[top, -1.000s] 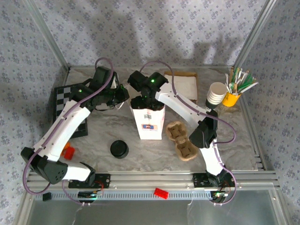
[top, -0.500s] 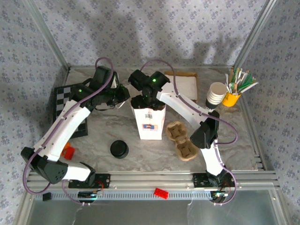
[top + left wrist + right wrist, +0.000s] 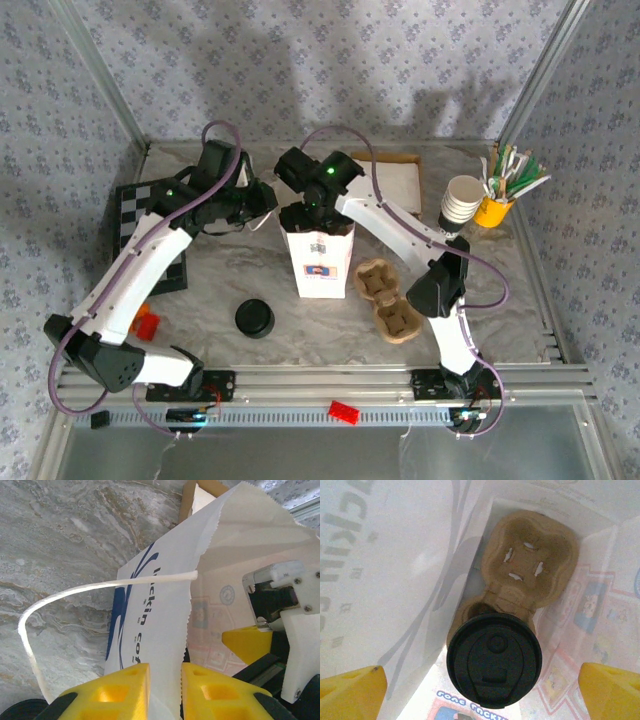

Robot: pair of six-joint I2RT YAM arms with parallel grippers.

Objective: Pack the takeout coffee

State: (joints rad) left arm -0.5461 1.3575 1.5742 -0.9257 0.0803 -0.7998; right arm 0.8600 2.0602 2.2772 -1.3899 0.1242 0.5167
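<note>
Standing here I count one tall white paper bag (image 3: 318,262) and, straight beneath the right gripper (image 3: 480,690) inside it, one black-lidded takeout coffee cup (image 3: 492,667). There are two brown moulded cardboard cup carriers (image 3: 530,555), one under that gripper in the bag and the other carrier (image 3: 388,300) on the table nearer the arm bases. Nearer the bases than the left gripper (image 3: 165,685) lie one loose flat black round lid (image 3: 254,318) and two small red plastic blocks (image 3: 148,322), with one black-and-white checkered board (image 3: 135,205) to its left, while to the right gripper's right stand one stack of white paper cups (image 3: 462,203) and one yellow pot of sticks (image 3: 492,212).

White bag (image 3: 318,262), black-lidded takeout coffee (image 3: 493,661)
</note>
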